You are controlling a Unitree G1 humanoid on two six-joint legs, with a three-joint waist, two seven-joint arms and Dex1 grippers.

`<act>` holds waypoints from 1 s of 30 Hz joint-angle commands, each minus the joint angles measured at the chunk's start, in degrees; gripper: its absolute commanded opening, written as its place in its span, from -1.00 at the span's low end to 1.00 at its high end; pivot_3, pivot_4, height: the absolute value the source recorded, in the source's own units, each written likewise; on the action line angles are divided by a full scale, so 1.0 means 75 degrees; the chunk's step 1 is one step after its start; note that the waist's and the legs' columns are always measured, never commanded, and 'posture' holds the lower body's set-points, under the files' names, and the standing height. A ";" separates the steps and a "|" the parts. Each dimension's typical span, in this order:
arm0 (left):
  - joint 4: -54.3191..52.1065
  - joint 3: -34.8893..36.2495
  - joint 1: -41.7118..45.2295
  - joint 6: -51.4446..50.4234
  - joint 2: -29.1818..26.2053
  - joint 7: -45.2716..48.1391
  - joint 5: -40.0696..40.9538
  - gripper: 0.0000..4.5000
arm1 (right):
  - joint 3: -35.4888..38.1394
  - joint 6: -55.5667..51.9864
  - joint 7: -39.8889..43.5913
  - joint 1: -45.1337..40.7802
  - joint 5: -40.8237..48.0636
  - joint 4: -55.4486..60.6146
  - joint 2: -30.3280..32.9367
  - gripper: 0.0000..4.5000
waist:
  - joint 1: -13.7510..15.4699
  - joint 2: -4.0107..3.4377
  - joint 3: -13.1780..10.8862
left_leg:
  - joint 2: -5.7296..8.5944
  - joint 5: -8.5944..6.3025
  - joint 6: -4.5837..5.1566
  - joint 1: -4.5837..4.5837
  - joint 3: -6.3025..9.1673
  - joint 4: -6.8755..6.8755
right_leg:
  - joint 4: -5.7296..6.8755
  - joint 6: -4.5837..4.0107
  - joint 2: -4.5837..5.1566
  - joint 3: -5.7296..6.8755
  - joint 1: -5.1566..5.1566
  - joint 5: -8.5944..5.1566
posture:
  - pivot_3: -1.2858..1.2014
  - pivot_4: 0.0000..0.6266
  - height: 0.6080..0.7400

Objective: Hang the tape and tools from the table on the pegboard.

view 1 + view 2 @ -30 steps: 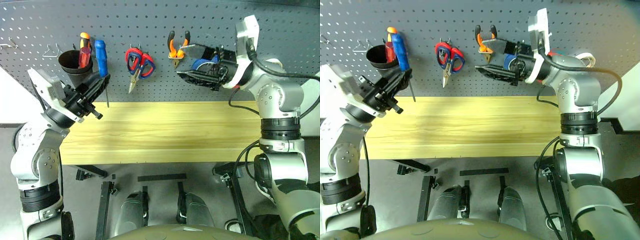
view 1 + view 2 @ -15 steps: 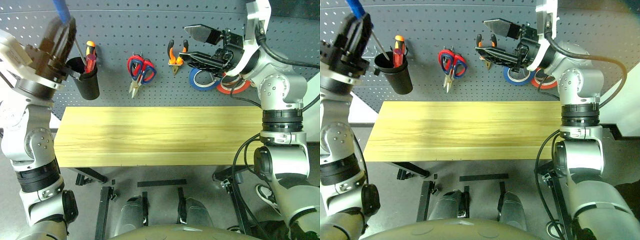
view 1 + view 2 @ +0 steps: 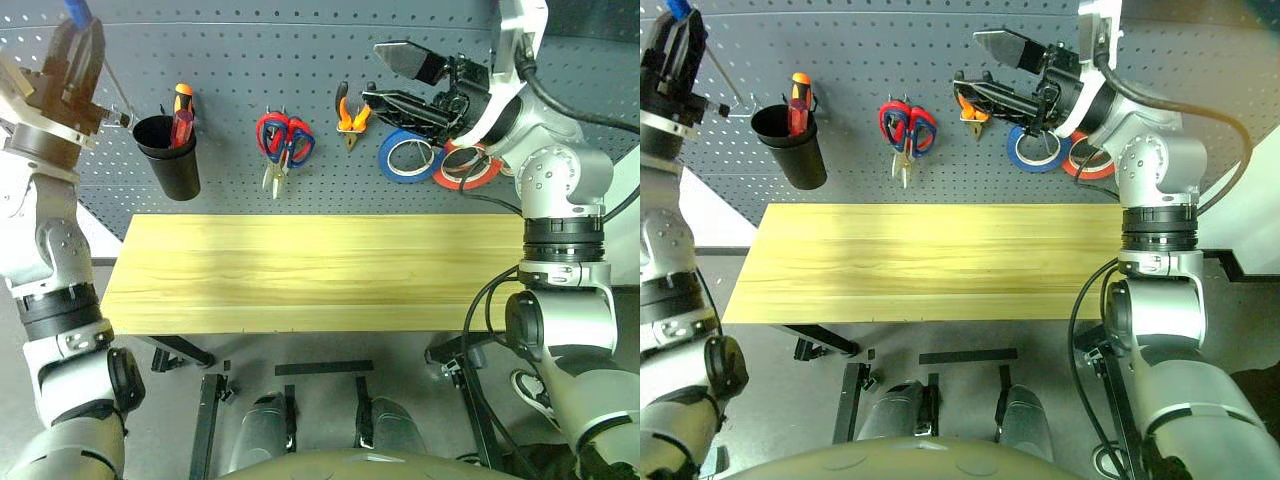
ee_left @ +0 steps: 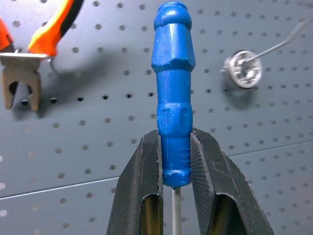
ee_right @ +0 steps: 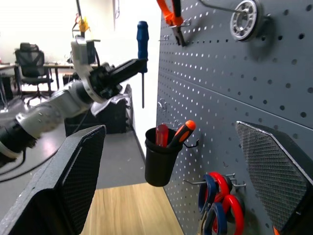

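Silver-grey jointed arms with black bands at the joints, black cables looping along the right arm (image 3: 555,190), black two-fingered grippers with ribbed pads.

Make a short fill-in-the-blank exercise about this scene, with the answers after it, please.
1. The left pincer is shut on the handle of the blue ____.
2. The blue tape hangs on the pegboard beside a ____ roll.
3. The right pincer is ____ and holds nothing.
4. The black cup holds a red-handled ____.

Answers: screwdriver; red; open; screwdriver
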State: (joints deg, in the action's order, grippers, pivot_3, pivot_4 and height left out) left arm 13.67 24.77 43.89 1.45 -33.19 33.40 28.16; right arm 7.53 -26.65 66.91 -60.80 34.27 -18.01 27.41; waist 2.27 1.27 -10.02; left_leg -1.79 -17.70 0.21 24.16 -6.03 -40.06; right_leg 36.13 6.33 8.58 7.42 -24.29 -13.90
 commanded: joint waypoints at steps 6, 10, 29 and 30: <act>0.1981 -0.0364 0.0958 0.1267 0.0075 -0.0269 -0.0889 -0.81 | 0.0151 -0.0201 -0.0104 -0.0050 0.0208 0.0502 0.0157 1.00 | -0.0022 0.0000 0.0000 | 0.0001 0.0000 0.0000 -0.0002 -0.0002 0.0001 | 0.0000 0.0000 0.0001 -0.0001 0.0000 0.0000 | 0.12 -0.67 0.98; 0.2626 -0.0551 0.0985 0.1477 0.0008 -0.1147 -0.1614 -0.81 | 0.0164 -0.0211 -0.0151 0.0039 0.0186 0.0618 0.0215 1.00 | -0.0048 0.0000 0.0000 | 0.0001 0.0000 0.0000 -0.0003 -0.0002 0.0001 | 0.0001 0.0000 0.0001 -0.0001 0.0000 0.0000 | 0.11 -0.67 0.98; 0.0465 -0.0376 0.0172 0.0349 0.0039 0.0185 -0.0006 0.99 | 0.0211 -0.0220 -0.0211 0.0253 0.0210 0.0868 0.0395 1.00 | -0.0295 -0.0001 0.0000 | 0.0000 0.0000 0.0000 -0.0003 -0.0001 0.0000 | 0.0006 0.0000 0.0005 -0.0002 0.0000 0.0000 | 0.09 -0.66 0.98; -0.0193 -0.0369 -0.0182 -0.0044 -0.0104 0.0697 0.0487 0.99 | 0.0241 -0.0287 -0.0191 0.0280 0.0236 0.0895 0.0467 1.00 | -0.0331 -0.0001 0.0000 | -0.0001 0.0000 0.0000 -0.0005 -0.0001 0.0000 | 0.0007 0.0000 0.0006 -0.0003 -0.0001 0.0000 | 0.09 -0.65 0.98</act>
State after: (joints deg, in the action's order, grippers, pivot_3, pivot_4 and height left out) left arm 20.59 20.72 44.86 4.80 -31.99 32.54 25.35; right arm 7.39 -28.44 65.46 -58.52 34.69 -13.70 28.90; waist -0.22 1.26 -10.02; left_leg -1.79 -17.70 0.21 24.13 -6.03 -40.06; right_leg 36.18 6.34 8.63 7.40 -24.30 -13.90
